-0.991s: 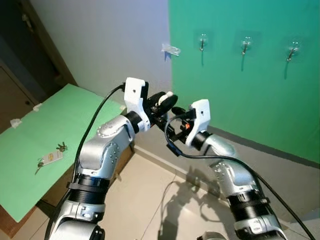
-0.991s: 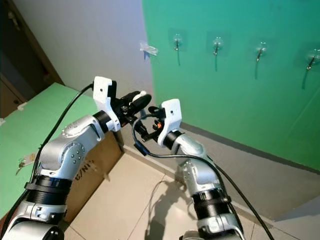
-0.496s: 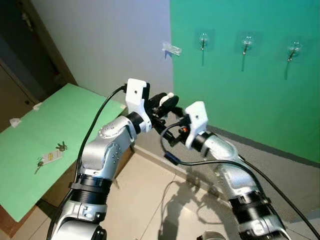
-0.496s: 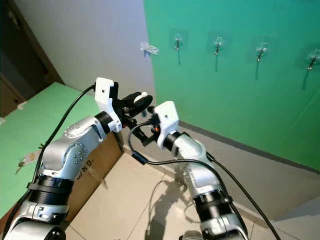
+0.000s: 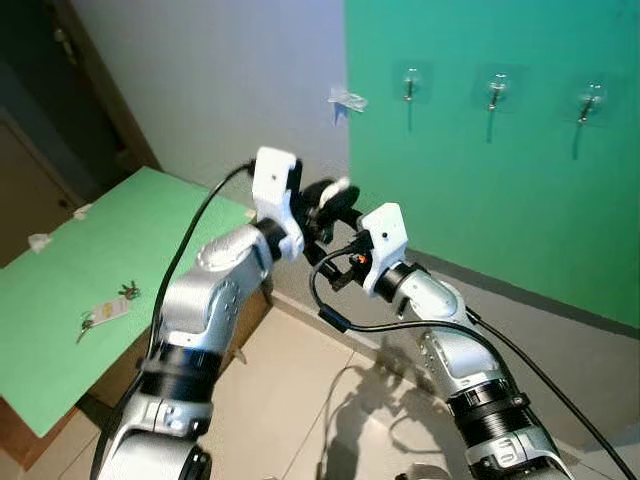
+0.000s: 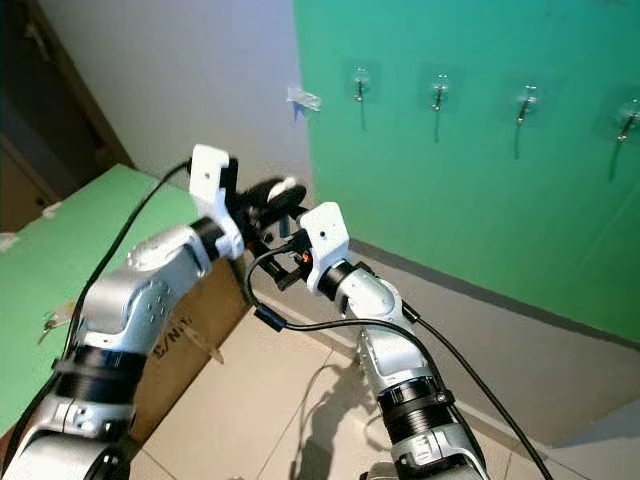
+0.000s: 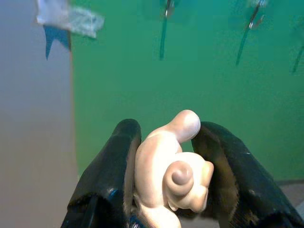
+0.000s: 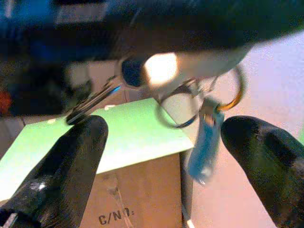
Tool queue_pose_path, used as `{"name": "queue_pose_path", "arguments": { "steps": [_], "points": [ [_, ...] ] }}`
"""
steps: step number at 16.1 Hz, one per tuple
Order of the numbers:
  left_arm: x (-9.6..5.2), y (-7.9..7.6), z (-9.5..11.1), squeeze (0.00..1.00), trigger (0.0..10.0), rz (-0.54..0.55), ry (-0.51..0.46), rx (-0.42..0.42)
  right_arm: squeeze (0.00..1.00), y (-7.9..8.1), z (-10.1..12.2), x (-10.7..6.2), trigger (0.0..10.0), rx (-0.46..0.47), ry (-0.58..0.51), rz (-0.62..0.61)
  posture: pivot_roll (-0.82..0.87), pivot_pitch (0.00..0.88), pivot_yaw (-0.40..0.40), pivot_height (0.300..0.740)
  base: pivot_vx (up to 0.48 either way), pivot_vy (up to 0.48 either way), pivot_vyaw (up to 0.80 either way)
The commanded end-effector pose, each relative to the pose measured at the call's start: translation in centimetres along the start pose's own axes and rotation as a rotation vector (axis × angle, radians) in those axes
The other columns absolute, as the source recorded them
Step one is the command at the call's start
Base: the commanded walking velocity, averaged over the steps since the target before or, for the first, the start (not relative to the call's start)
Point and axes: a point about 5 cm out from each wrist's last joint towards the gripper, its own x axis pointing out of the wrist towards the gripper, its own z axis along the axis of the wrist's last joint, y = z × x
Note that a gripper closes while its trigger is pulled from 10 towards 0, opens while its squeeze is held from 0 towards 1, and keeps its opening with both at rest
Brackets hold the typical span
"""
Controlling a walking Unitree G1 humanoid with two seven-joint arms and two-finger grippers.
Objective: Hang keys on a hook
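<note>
Black fingers of the left gripper clamp a pale cream, glossy keychain figure, with silver key rings and a blue tag dangling beneath it. The right gripper, also black-fingered, is spread either side of that tag, to the right of a light green tabletop on a brown cardboard box printed with black letters. Beyond the left gripper, silver hooks line a green wall that meets a pale grey one

Left gripper beside right gripper; hooks on wall behind; table left.
</note>
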Motion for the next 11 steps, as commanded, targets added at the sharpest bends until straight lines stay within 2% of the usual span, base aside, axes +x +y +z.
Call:
{"name": "queue_pose_path", "arguments": {
  "steps": [1,4,8,11],
  "points": [
    [-0.01,0.11,0.93,0.00,10.0,0.008,-0.037,-0.002,0.00,0.35,0.35,0.56,10.0,-0.023,-0.015,0.006,-0.27,0.000,0.142,0.740,0.000,0.000,0.00],
    [0.26,-0.24,1.34,0.00,10.0,-0.002,-0.054,0.001,0.00,0.51,0.07,0.52,10.0,-0.016,-0.011,0.013,-0.27,0.000,0.141,0.740,0.000,0.000,0.00],
    [0.61,-0.56,1.52,0.00,10.0,-0.014,-0.061,-0.023,0.00,0.49,0.28,0.98,10.0,0.046,-0.036,-0.028,-0.27,0.000,0.139,0.740,0.000,0.000,0.00],
    [0.56,-0.47,1.05,0.00,10.0,0.004,-0.043,-0.022,0.00,0.15,0.42,1.19,10.0,0.005,-0.037,-0.045,-0.27,0.000,0.133,0.740,0.000,0.000,0.00]
  ]
}}
